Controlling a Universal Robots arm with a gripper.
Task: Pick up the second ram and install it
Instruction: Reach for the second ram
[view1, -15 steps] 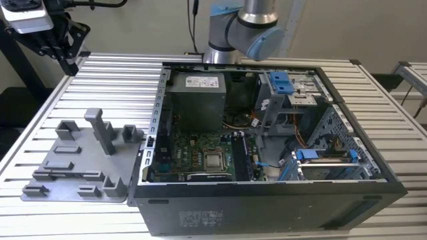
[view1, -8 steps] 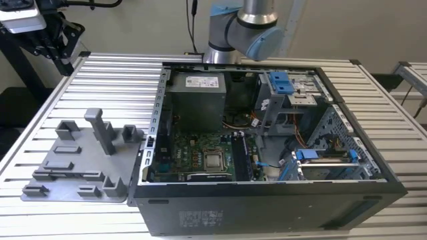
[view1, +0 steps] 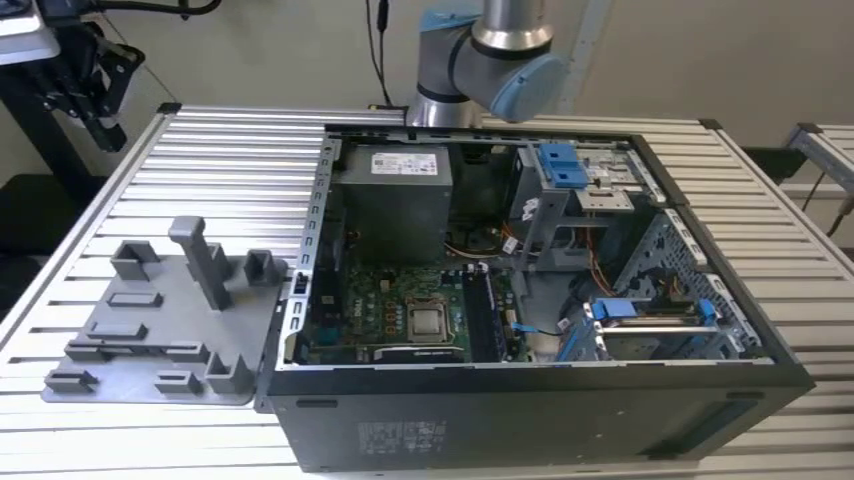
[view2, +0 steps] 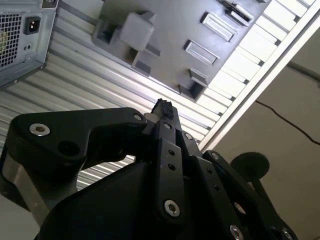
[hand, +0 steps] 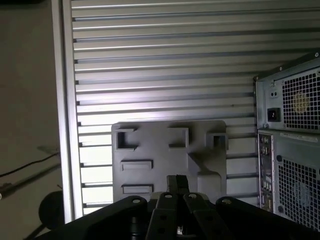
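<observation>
Presently, in the exterior view, the open computer case (view1: 534, 420) lies on the slatted table (view1: 227, 130). The grey fixture plate (view1: 147, 330) sits just beside the case on the exterior view's left, and the arm (view1: 487, 70) rises behind the case. RAM slots (view1: 489, 312) run inside the case beside the CPU socket (view1: 429, 322) — whether a module is seated cannot be told. In the second wrist view, the gripper (view2: 163, 107) hangs above the table, fingertips pressed together on nothing. In the first wrist view, it hovers over the fixture plate (hand: 170, 155) — the case's rear panel (hand: 290, 125) alongside.

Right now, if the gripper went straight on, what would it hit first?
Probably the grey parts holder on the slatted table: the gripper aims at it in the first wrist view, though depth is unclear.
</observation>
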